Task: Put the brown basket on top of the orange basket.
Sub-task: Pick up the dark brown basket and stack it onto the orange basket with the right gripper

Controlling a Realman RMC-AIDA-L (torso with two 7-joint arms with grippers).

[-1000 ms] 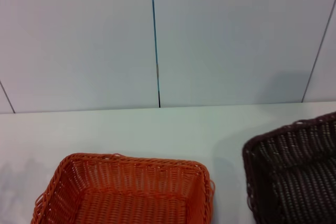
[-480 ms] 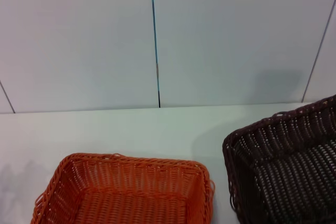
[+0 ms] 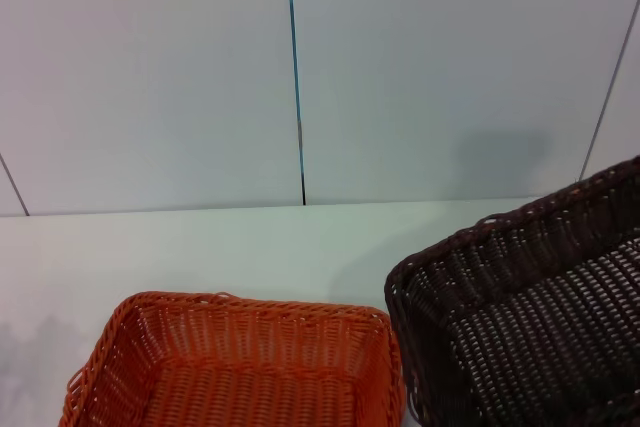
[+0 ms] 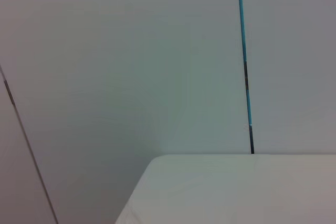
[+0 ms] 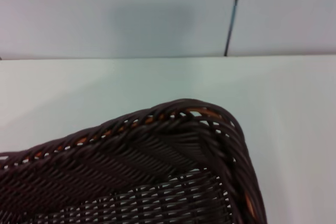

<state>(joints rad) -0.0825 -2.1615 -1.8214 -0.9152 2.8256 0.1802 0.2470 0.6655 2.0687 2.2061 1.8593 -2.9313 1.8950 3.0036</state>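
grippers unseen; brown basket [image 3: 520, 327] cropped

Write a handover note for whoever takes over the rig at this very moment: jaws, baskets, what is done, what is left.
Neither gripper shows in any view, so the state of the jaws is unknown.
The orange basket sits on the white table, on the left side of the head view.
The brown basket is tilted, its near corner right beside the orange basket's right rim; it has moved leftward over the last second.
Done: brown basket brought alongside.
Left: carry it over the orange basket, level it, set it on top, release.
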